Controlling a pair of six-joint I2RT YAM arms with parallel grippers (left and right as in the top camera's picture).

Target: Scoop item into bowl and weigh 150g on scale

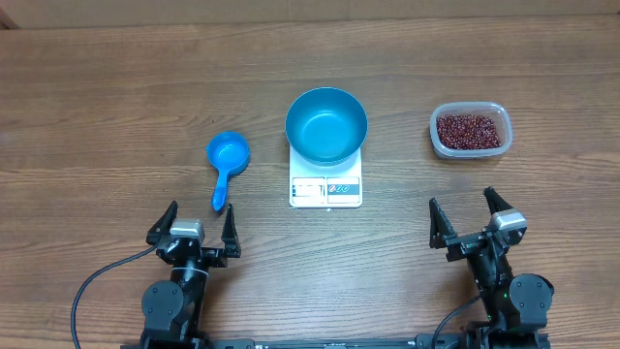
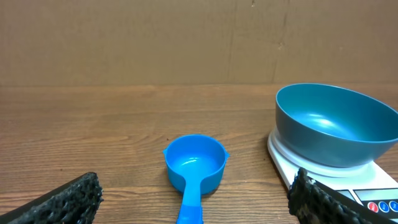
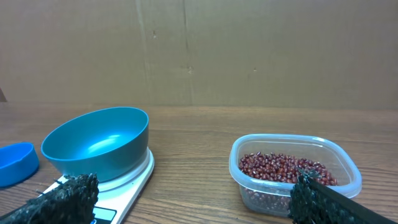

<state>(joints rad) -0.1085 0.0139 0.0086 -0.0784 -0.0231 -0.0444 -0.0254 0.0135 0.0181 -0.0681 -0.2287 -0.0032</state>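
Blue bowl (image 1: 326, 126) overhangs the scale (image 1: 325, 190) and could be tipped by a knock. Nothing is held by the left gripper (image 1: 201, 208) or right gripper (image 1: 460, 198), both wide open.

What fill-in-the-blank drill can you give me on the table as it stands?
1. The blue bowl sits on the white kitchen ____.
2. The red-brown beans lie in the clear plastic ____.
3. Of the left gripper and right gripper, the blue scoop lies nearer the ____ one.
4. Both grippers stand ____, holding nothing.
Missing words: scale; tub; left; open.
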